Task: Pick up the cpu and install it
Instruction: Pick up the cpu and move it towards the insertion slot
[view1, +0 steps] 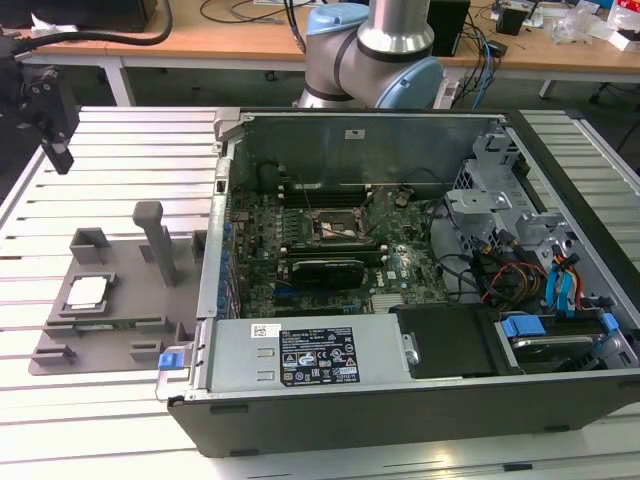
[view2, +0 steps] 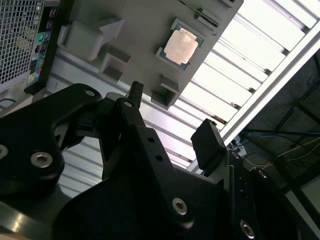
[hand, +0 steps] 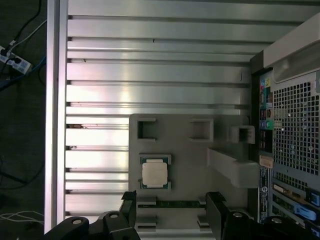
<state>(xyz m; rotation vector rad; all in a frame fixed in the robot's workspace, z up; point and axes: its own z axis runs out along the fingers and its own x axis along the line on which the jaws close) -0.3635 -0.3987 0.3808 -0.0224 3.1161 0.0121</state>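
The cpu (view1: 88, 292) is a small square chip with a silvery top, lying flat in a recess of the grey plastic tray (view1: 130, 340) at the exterior view's left. My gripper (view1: 58, 150) hangs high above the slatted table, beyond the tray's far left corner and well apart from the chip. In both wrist views the cpu (hand: 154, 174) (view2: 181, 46) lies below and ahead of the gripper (hand: 172, 202) (view2: 172, 120), which is open with nothing between its black fingers (hand: 129, 201). The black socket frame (view1: 338, 228) sits on the motherboard inside the open computer case.
The open computer case (view1: 400, 380) fills the middle and the exterior view's right, its wall beside the tray. A tall grey post (view1: 152, 240) and several raised blocks stand on the tray. Aluminium slats (hand: 150, 65) surround it. The arm's base (view1: 370, 50) stands behind the case.
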